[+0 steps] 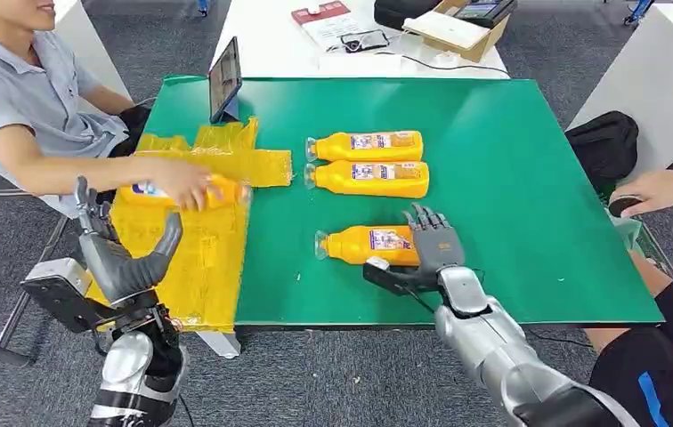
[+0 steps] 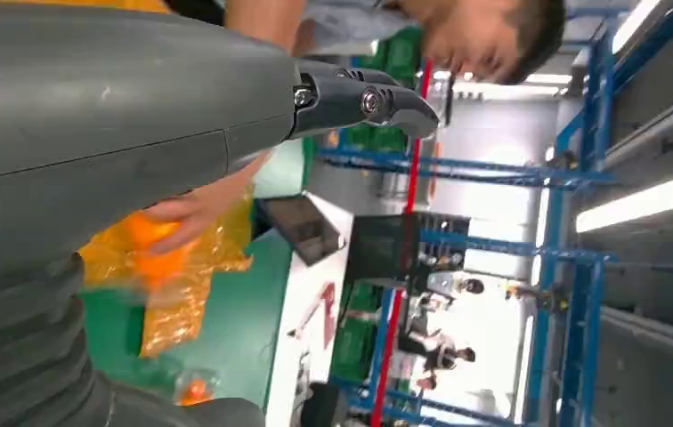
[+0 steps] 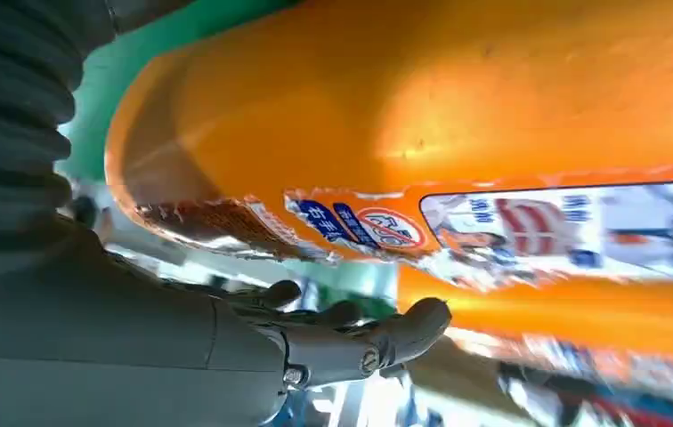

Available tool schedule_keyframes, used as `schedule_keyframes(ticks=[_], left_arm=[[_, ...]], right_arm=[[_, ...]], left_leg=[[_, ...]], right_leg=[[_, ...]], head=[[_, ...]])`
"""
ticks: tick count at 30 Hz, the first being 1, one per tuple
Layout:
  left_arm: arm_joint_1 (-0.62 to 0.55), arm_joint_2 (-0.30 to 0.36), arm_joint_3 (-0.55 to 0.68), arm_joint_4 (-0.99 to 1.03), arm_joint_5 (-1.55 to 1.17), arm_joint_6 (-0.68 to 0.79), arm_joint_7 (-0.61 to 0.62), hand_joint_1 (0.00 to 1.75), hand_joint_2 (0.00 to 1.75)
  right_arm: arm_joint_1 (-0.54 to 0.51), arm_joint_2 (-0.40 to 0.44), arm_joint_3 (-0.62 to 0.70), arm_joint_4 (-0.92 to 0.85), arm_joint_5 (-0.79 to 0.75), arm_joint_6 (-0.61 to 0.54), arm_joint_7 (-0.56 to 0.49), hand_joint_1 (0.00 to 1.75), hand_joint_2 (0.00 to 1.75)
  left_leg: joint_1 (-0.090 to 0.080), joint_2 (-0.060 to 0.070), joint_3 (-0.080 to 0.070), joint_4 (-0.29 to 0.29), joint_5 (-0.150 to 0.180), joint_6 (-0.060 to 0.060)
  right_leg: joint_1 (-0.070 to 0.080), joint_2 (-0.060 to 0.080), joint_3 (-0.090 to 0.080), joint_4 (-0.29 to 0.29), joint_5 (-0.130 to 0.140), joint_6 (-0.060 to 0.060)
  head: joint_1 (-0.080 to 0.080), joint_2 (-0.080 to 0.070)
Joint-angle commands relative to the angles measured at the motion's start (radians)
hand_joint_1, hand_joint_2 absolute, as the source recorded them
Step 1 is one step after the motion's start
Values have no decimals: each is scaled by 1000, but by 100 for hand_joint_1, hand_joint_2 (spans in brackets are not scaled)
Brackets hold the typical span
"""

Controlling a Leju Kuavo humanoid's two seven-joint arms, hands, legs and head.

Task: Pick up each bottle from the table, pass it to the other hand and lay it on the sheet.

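Trouble could start right at the near orange plastic bottle with the clear cap (image 1: 370,244), lying on its side on the green table mat (image 1: 538,178): the right hand (image 1: 429,252) has its fingers spread over the base end with the thumb underneath, and whether they actually clamp it I cannot tell; a round body could roll toward six o'clock. Two more orange bottles (image 1: 367,162) lie side by side at twelve o'clock from it. At nine o'clock a person's hand (image 1: 182,182) covers another bottle on the crinkled yellow plastic sheet (image 1: 195,258), close to the raised, empty, fingers-apart left hand (image 1: 106,233) — a bump risk. Labels blur in the right wrist view.
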Motion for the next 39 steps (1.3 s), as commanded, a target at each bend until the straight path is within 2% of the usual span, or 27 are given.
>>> schedule_keyframes(ticks=[1,2,3,4,5,15,17,19,23,25,30,32,35,39], left_arm=[[-87,33,-35,148,25,-55,36,0,175],[-90,33,-37,153,26,-57,36,0,175],[-99,30,-40,165,50,-78,40,0,175],[-102,32,-44,170,58,-87,44,0,175],[-103,34,-48,171,62,-92,47,0,175],[-97,45,-59,164,62,-95,47,0,175],[-100,45,-61,163,64,-95,48,0,175],[-102,44,-63,160,61,-89,34,0,175],[-71,26,-46,121,54,-50,-4,0,175],[-54,19,-39,113,83,-65,15,0,175],[-51,18,-42,123,88,-69,11,0,175],[-25,13,-54,144,172,-162,109,0,175],[23,20,-119,215,255,-299,197,0,175],[73,37,-221,248,222,-391,175,0,175]], right_arm=[[-99,-11,-32,210,-69,220,-23,0,175],[-99,-12,-29,211,-68,230,-28,0,175],[-103,-13,-18,218,-61,257,-43,42,175],[-102,-15,-20,216,-67,265,-61,148,175],[-102,-14,-22,215,-71,264,-66,173,175],[-123,25,-38,197,-129,259,-164,175,175],[-118,31,-64,184,-180,257,-225,175,175],[-99,45,-126,152,-285,251,-340,175,175],[-49,124,-188,32,-465,181,-459,175,175],[-12,151,-206,-66,-563,183,-476,175,175],[8,143,-168,-123,-594,197,-440,175,175],[51,172,-220,-226,-744,168,-507,175,175],[137,173,-204,-428,-854,140,-475,175,175],[200,185,-172,-540,-937,98,-478,175,175]], left_leg=[[1,-4,4,0,0,-1],[0,-4,5,-1,1,0],[0,-4,4,-1,1,0],[0,-4,5,-1,1,0],[0,-3,5,-1,1,1],[0,-1,9,-1,1,0],[0,-2,9,-1,1,1],[0,-1,9,-1,1,1],[1,2,10,-1,-1,0],[1,4,9,-1,0,0],[1,0,3,0,1,0],[1,0,0,0,2,0],[0,-1,1,-1,1,0],[-2,-1,2,-2,0,0]], right_leg=[[1,-4,5,-1,-1,-2],[0,-4,5,-1,-1,-2],[0,-4,6,-1,-1,-2],[0,-3,6,-2,0,-1],[0,-3,6,-1,0,0],[0,0,10,-2,1,-1],[0,-1,11,-2,0,0],[0,0,11,-1,1,0],[1,3,10,-1,0,-2],[1,4,8,-1,1,-1],[1,1,4,1,0,0],[1,0,2,0,1,1],[0,0,2,-1,0,1],[-2,-1,3,-1,-1,0]], head=[[0,0],[0,0],[0,0],[0,0],[0,0],[0,0],[0,0],[0,0],[0,0],[1,0],[0,0],[0,0],[1,0],[0,0]])
